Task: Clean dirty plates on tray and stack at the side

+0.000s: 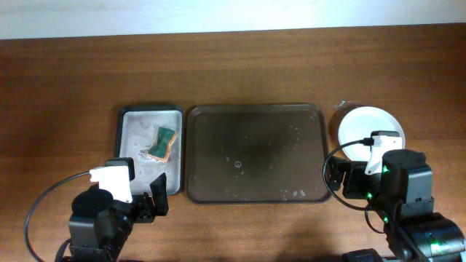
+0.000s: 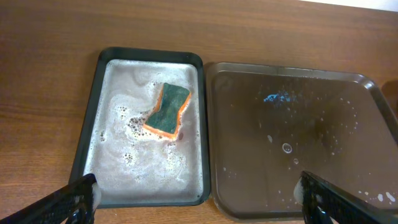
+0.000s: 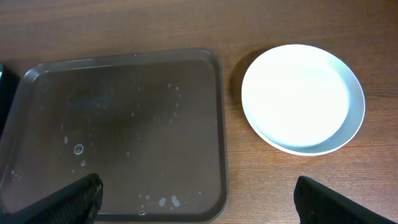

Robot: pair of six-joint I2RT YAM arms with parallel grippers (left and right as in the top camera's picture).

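Note:
A large dark tray (image 1: 255,153) lies mid-table, wet, with no plates on it; it also shows in the left wrist view (image 2: 298,124) and the right wrist view (image 3: 124,124). White plates (image 1: 370,131) sit stacked on the table right of the tray, also in the right wrist view (image 3: 303,98). A green and orange sponge (image 1: 165,143) lies in a small soapy tray (image 1: 138,124), seen in the left wrist view too (image 2: 168,109). My left gripper (image 2: 196,202) is open and empty near the front edge of both trays. My right gripper (image 3: 199,199) is open and empty near the large tray's right edge.
Brown wooden table (image 1: 255,65) all around. The small soapy tray (image 2: 106,106) sits just left of the large tray. Black cables run from both arms at the front.

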